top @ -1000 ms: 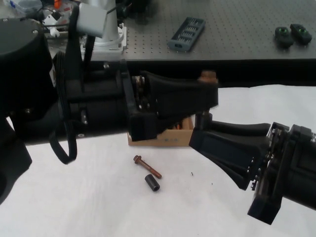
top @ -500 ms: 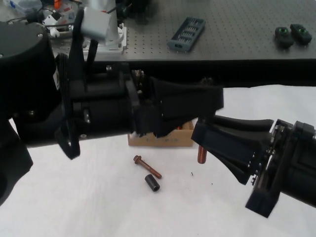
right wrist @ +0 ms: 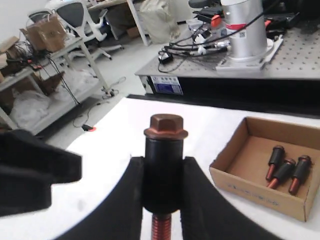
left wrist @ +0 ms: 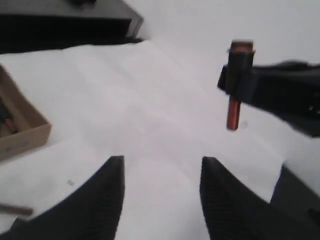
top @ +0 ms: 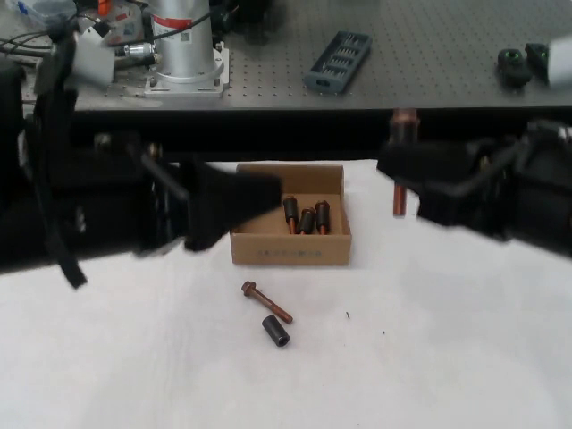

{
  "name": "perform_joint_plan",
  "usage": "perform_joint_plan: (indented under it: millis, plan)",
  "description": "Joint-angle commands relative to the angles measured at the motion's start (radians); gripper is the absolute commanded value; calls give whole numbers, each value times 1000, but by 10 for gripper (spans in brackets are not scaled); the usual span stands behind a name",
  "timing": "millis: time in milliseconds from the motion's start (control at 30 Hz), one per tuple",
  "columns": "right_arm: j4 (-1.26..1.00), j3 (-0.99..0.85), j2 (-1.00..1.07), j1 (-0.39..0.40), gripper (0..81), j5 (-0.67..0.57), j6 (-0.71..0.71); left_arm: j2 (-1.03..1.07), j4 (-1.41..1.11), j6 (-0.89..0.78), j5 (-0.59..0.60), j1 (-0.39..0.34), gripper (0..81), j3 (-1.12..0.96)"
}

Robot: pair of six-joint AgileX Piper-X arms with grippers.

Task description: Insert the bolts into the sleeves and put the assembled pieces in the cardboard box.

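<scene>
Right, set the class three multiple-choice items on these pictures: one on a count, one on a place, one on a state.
1. How many pieces lie in the box?
A. three
B. one
C. five

2. Where is the loose sleeve?
A. in the box
B. on the cloth, beside the loose bolt
C. on the grey bench behind

3. The right gripper is:
A. open and empty
B. shut on a bare sleeve
C. shut on the held piece, a bolt upright in its sleeve

Key:
1 A: three sleeved bolts lean side by side in the box.
2 B: both loose parts lie on the cloth in front of the box.
3 C: the fingers clamp the black sleeve, with the bolt head above it and the thread below.
</scene>
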Motion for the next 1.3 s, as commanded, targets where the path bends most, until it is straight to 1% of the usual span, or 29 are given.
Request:
perform_joint_plan:
  millis: [0, 133, 233, 433, 567, 600, 667, 800, 867, 1067, 1267]
  plan:
    - [76, -95, 49, -19, 36, -67, 8, -56, 195, 121, -146, 3, 347, -5]
    - [120, -224, 192, -29, 36, -82, 8, -98, 342, 216, -329, 3, 347, -5]
    - [140, -319, 313, -29, 36, -79, 8, -121, 440, 285, -427, 3, 347, -5]
    - [236, -526, 546, -37, 36, -77, 8, -139, 594, 343, -544, 3, 347, -5]
    - [298, -660, 701, -56, 36, -77, 8, -139, 686, 359, -566, 3, 345, -5]
    - [311, -694, 729, -60, 36, -77, 8, -139, 706, 359, -566, 3, 334, -5]
    - [332, -758, 798, -70, 36, -79, 8, -139, 738, 359, -566, 3, 293, -5]
    - [360, -863, 915, -86, 36, -81, 17, -139, 760, 381, -566, 3, 183, -5]
    - [385, -922, 973, -93, 36, -82, 20, -139, 763, 388, -566, 3, 155, -5]
    - [396, -1049, 1118, -111, 36, -82, 25, -139, 774, 396, -566, 3, 150, -5]
    - [412, -1130, 1232, -113, 36, -83, 25, -139, 801, 396, -566, 3, 150, 2]
